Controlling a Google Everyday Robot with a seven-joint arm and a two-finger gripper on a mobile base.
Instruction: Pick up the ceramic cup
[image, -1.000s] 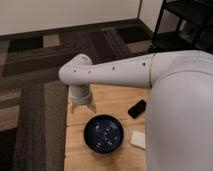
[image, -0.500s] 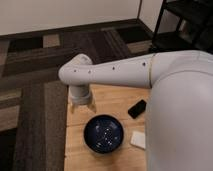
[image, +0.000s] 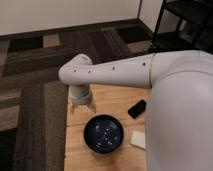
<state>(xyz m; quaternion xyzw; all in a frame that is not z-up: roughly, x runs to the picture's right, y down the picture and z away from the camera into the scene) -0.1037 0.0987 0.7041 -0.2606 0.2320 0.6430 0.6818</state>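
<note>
over the table (image: 117, 97) — gripper (image: 83, 107), fingers (image: 92, 105) apart

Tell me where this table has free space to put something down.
Bare wood lies between the claw and the black slab, behind the blue bowl, and along the table edge left of the bowl. Crowded: around the white block.

the ceramic cup is hidden in this view, so its pose and place cannot be told. the gripper (image: 83, 106) hangs pointing down over the far left part of the table (image: 116, 98), just behind the dark blue bowl (image: 103, 134).
</note>
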